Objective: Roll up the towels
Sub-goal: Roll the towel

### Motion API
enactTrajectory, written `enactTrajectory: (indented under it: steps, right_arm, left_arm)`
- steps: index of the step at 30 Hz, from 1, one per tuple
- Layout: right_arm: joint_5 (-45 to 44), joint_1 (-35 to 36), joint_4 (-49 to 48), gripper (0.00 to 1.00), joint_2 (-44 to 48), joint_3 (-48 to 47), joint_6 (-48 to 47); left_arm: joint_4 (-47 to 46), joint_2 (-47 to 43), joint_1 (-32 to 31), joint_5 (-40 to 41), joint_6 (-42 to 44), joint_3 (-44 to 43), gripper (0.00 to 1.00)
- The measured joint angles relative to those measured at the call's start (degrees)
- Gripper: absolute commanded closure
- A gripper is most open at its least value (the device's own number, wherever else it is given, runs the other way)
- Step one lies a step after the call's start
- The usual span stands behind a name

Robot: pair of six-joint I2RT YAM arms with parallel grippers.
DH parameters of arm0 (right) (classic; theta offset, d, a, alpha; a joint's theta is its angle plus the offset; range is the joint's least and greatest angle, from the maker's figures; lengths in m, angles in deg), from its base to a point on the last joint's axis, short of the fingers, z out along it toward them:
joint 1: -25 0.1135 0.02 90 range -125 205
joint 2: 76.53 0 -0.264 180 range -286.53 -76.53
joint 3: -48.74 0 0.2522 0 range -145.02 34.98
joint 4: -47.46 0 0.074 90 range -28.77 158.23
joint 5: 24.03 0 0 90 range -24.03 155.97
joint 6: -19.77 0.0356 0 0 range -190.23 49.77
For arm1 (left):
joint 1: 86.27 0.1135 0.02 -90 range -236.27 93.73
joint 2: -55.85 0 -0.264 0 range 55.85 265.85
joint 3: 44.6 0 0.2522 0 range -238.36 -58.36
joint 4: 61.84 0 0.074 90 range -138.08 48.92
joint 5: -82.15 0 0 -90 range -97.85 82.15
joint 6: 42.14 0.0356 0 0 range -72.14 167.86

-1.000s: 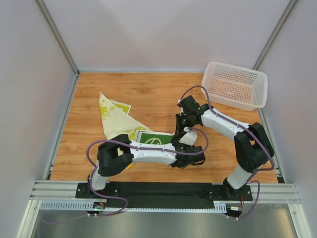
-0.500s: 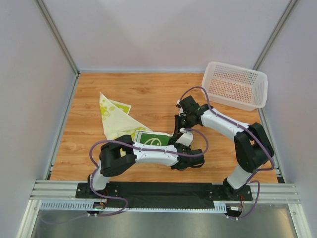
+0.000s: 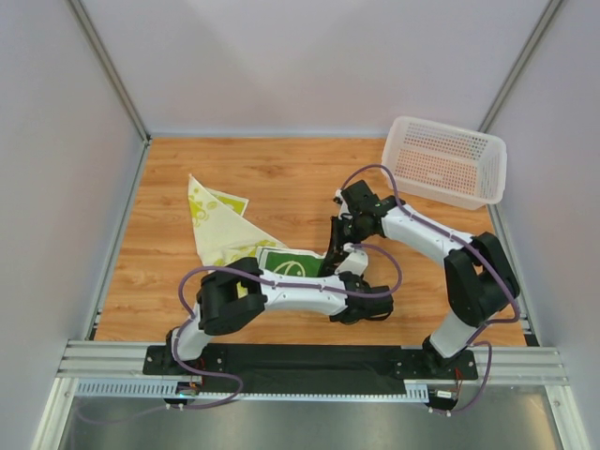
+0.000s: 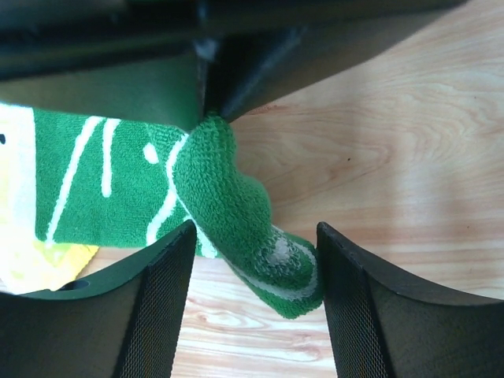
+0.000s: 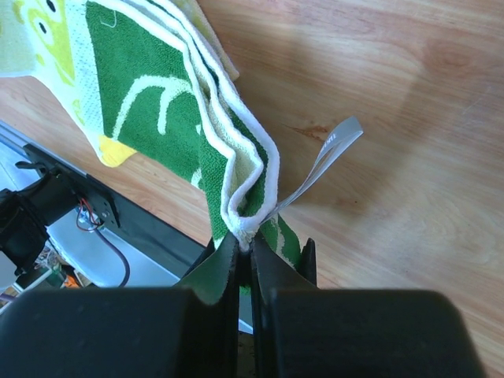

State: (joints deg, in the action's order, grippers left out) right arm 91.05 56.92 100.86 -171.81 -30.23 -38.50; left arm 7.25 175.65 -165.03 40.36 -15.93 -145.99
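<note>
We see our right end effector (image 5: 246,246) clamped on a corner of the green towel (image 3: 286,263), mid-frame above the counter (image 3: 281,178). The cloth trails frame-left, and its loose fold hangs between the parted jaws of our left end effector (image 4: 255,236), the nearer arm.

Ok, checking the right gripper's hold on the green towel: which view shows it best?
Right wrist: green towel edge pinched in the shut right gripper. Left wrist shows the hanging corner; top view, a small patch.
</note>
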Motion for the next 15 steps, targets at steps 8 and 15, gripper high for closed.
enactTrajectory:
  steps: [8,15]
  right_arm:
    - [2.62,-0.59,0.0,1.0,1.46,0.0,0.33]
    - [4.02,-0.94,0.04,1.0,2.08,0.0,0.39]
  left_arm:
    - [0.5,0.33,-1.07,0.68,-0.63,-0.39,0.22]
    - [0.79,0.33,-2.01,2.43,-1.66,-0.39,0.32]
